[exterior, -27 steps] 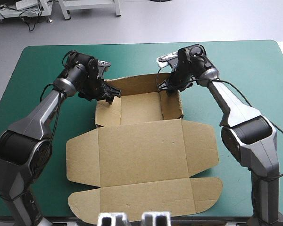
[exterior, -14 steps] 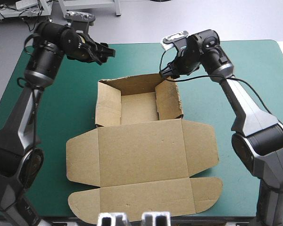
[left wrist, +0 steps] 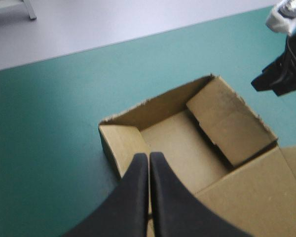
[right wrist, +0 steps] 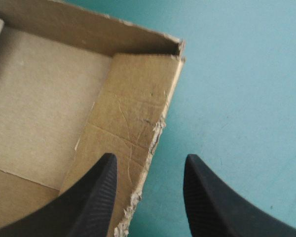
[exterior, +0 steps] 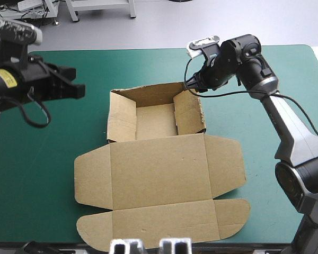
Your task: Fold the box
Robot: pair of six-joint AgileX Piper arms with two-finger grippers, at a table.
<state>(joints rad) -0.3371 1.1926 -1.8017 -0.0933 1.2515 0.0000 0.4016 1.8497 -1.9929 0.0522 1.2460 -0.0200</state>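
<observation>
The brown box lies mid-table as an open tray with its far, left and right walls raised and its lid flat toward the front edge. My left gripper hovers well left of the tray, shut with nothing in it. From the left wrist its fingers meet in one arch pointing at the tray. My right gripper hangs over the tray's far right corner. Its black fingers stand apart on either side of the right wall's torn edge, above it and holding nothing.
Teal-green cover stretches to either side of the box. The lid's rounded front flaps reach close to the table's front edge. The right gripper shows beyond the tray in the left wrist view.
My left gripper left the tray's left wall, swung up and far out to the left, and shut. My right gripper lifted off the right wall toward the far right corner.
</observation>
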